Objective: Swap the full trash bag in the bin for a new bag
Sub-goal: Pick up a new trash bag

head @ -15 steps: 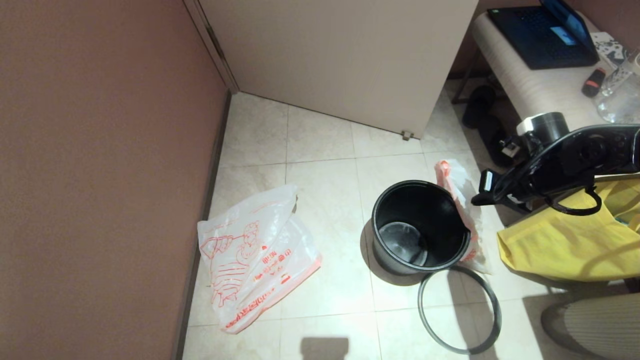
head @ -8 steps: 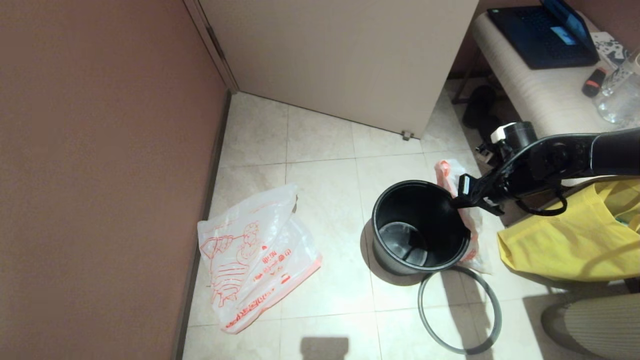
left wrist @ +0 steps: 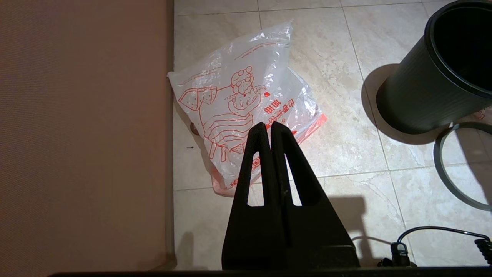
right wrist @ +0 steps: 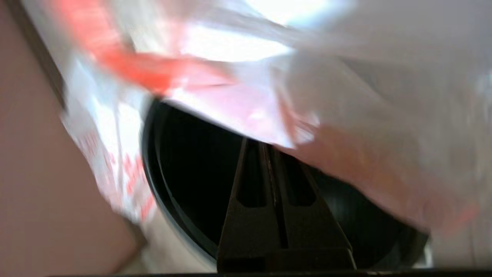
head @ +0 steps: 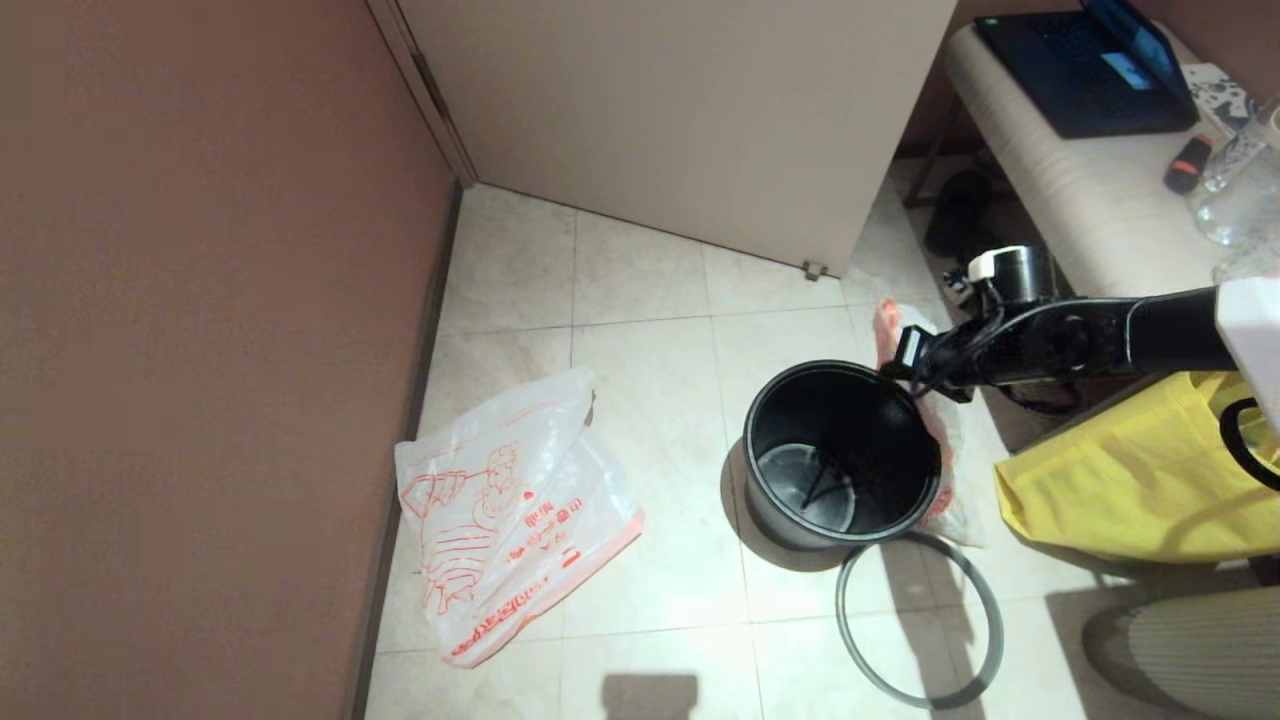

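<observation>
right gripper [head: 890, 372] at bin [head: 840, 455] rim, jaws closed

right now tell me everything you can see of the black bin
The bin is a small round black plastic bucket standing upright on the tiled floor, open-topped, unlined and empty, its glossy bottom showing. Its outer wall is finely ribbed. Its thin grey hoop lies loose on the floor beside it. The full trash bag leans against its far-right side, where the shut right end effector sits at the rim.
</observation>
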Controlling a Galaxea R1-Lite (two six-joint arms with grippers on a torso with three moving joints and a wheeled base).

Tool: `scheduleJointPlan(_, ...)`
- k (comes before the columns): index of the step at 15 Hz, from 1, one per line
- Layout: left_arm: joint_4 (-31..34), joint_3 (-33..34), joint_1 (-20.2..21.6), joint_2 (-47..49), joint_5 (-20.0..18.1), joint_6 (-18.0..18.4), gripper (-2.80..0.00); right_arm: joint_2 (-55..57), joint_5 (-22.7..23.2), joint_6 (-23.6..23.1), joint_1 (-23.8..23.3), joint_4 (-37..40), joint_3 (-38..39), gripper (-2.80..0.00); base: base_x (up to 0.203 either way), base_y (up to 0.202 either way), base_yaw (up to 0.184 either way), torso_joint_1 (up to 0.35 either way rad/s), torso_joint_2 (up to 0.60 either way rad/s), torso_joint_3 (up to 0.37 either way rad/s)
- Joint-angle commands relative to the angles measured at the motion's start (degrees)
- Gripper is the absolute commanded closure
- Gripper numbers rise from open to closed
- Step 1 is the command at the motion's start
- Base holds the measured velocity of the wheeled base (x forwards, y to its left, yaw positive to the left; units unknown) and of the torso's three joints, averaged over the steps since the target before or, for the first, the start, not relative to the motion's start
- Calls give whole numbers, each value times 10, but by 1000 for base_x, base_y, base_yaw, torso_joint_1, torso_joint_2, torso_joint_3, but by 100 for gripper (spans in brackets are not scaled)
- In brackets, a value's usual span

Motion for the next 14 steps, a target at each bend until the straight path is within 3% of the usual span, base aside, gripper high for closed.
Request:
scheduleJointPlan(1,0,0,0,1,-1,0,0,34,-13,5,-7,-75,-9,0,0,0,0,0,0,0)
scheduleJointPlan(3,0,0,0,1,0,0,0,72,-39,-5,-15,-102,-42,0,0,0,0,0,0,0)
scheduleJointPlan(8,0,0,0,0,0,0,0,176,-86,-91,-25,-101,-101,0,0,0,0,0,0,0)
scheduleJointPlan(14,0,0,0,1,-1,0,0,129,-107,-94,1,-51,-54,0,0,0,0,0,0,0)
